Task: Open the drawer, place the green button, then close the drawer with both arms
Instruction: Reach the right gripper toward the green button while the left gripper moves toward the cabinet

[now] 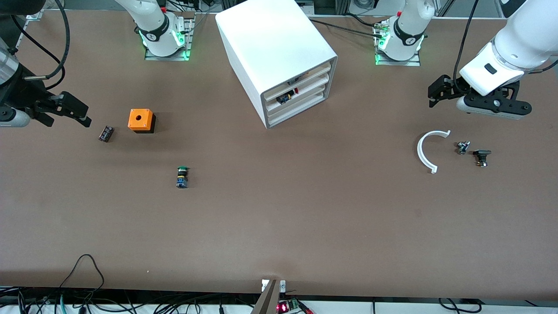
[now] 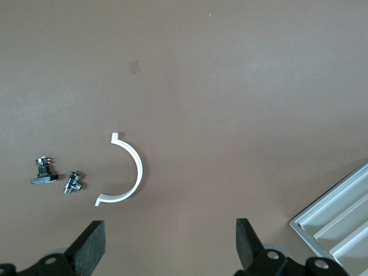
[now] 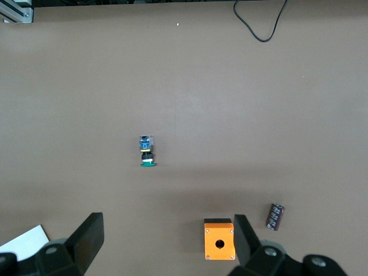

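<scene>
The white cabinet [image 1: 272, 41] stands at the robots' edge of the table, midway between the two bases. Its lowest drawer [image 1: 301, 110] looks pushed in, like the two above it. The button [image 1: 182, 176] lies on its side on the brown table, green cap toward the robots, nearer the front camera than the orange box. In the right wrist view the button [image 3: 147, 152] lies apart from the jaws. My right gripper [image 1: 72, 111] hangs open and empty at the right arm's end of the table. My left gripper [image 1: 438, 93] hangs open and empty above the white arc.
An orange box with a hole [image 1: 141, 120] and a small dark cylinder [image 1: 105, 133] lie near the right gripper. A white curved piece [image 1: 426, 151] and two small black parts [image 1: 463, 147] [image 1: 481, 157] lie under the left gripper. Cables run along the table's near edge.
</scene>
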